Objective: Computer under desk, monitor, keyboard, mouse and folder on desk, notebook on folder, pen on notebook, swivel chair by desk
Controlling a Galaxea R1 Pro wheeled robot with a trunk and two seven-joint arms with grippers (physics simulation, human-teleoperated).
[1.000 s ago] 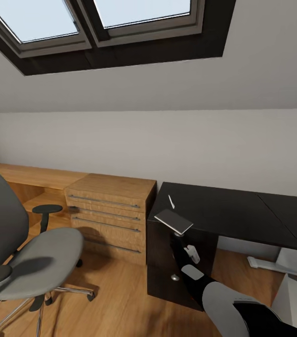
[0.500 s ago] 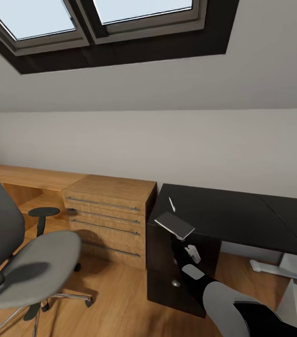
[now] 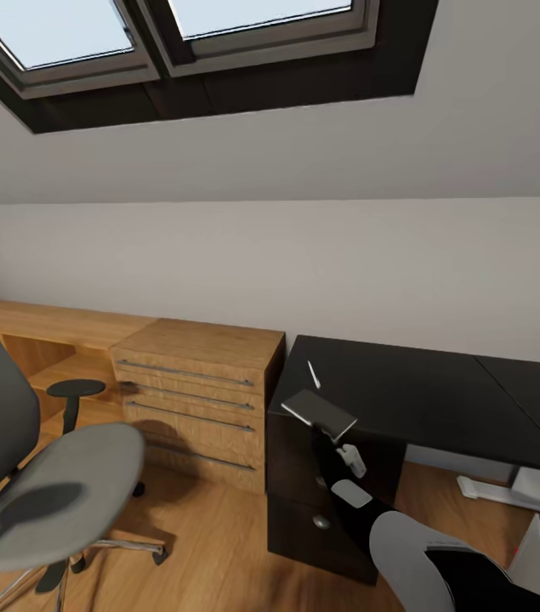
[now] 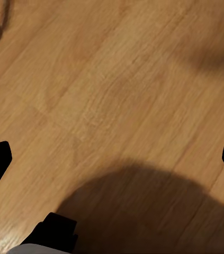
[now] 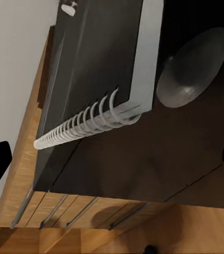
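At the worktop (image 3: 423, 391) corner, my right gripper (image 3: 331, 427) reaches just beneath the overhanging notebook (image 3: 319, 413); its opening I cannot tell. My left gripper (image 4: 112, 159) hangs spread, empty, over floor.

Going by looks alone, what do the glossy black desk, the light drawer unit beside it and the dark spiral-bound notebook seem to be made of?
Glossy black desk: probably lacquered board or laminate; smooth, faintly reflective top, round metallic-looking knob.
Light drawer unit: wood or wood veneer, visible grain, silvery bar handles.
Dark spiral-bound notebook: matte dark cover, likely card or plastic, with a pale wire-like coil.
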